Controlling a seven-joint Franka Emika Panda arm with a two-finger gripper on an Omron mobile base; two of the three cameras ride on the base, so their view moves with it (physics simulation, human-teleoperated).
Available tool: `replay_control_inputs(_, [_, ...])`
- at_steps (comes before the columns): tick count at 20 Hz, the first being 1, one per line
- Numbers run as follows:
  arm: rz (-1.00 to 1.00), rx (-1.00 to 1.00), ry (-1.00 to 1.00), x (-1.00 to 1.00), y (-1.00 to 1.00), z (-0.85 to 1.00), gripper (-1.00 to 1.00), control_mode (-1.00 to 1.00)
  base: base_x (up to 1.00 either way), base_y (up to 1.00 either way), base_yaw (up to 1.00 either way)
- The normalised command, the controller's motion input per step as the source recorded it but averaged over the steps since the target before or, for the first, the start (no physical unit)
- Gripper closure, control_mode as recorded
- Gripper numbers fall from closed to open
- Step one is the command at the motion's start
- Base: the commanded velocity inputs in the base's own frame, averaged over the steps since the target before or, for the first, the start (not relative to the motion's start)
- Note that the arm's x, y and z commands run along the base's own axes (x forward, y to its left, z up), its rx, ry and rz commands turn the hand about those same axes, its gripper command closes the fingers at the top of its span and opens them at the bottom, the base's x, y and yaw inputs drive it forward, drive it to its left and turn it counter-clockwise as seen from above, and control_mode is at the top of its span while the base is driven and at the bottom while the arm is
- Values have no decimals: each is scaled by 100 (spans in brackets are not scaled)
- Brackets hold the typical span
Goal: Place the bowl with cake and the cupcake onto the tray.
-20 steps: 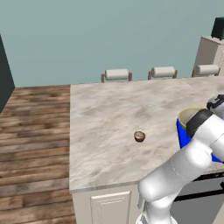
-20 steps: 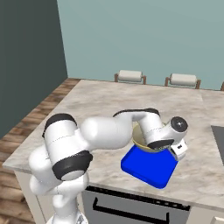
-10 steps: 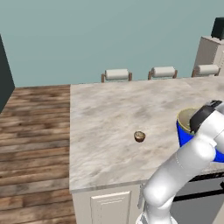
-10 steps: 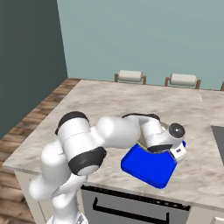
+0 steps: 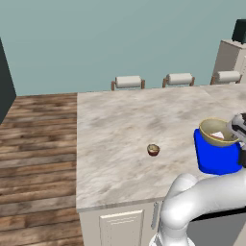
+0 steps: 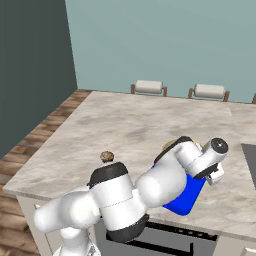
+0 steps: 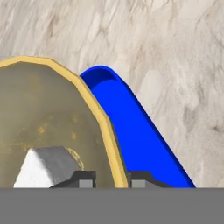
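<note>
The tan-yellow bowl (image 5: pixel 217 131) with the white cake wedge (image 7: pixel 43 168) is over the blue tray (image 5: pixel 218 156) near the counter's right end. I cannot tell whether the bowl rests on the tray. My gripper (image 7: pixel 112 180) is shut on the bowl's rim (image 7: pixel 108 131), with one fingertip inside the bowl and one outside. In the left base view the gripper (image 5: pixel 235 132) stands at the bowl's right side. The tiny brown cupcake (image 5: pixel 153 150) sits alone on the marble, left of the tray, and is also seen as the cupcake (image 6: pixel 106 156) about midway between the front and far edges. My arm covers most of the bowl and part of the tray (image 6: pixel 189 194) in the right base view.
The marble counter (image 5: pixel 120 129) stretches wide to the left of the tray. Three stools (image 5: pixel 128 82) line its far edge. A dark cooktop (image 6: pixel 249 155) lies at the right. Wooden floor (image 5: pixel 38 144) lies beyond the counter's left edge.
The arm has swung its elbow lower and forward while holding the bowl. The bowl has shifted slightly right over the tray. The cupcake has not moved.
</note>
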Motion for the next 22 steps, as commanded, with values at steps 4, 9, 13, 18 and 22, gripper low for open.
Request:
replay_control_inputs(4, [0,1,0,0,-1,24,-100,-100,0,0,0])
replay_control_inputs(9, [-1,3,-2,-2,-5,37,-100,-100,0,0,0])
replay_control_inputs(13, [-2,4,-1,-16,-8,62,-100,-100,0,0,0])
replay_control_inputs(18, [0,1,-3,-59,2,60,-100,-100,0,0,0])
replay_control_inputs(22, [0,0,-11,-100,44,20,-100,-100,0,0,0])
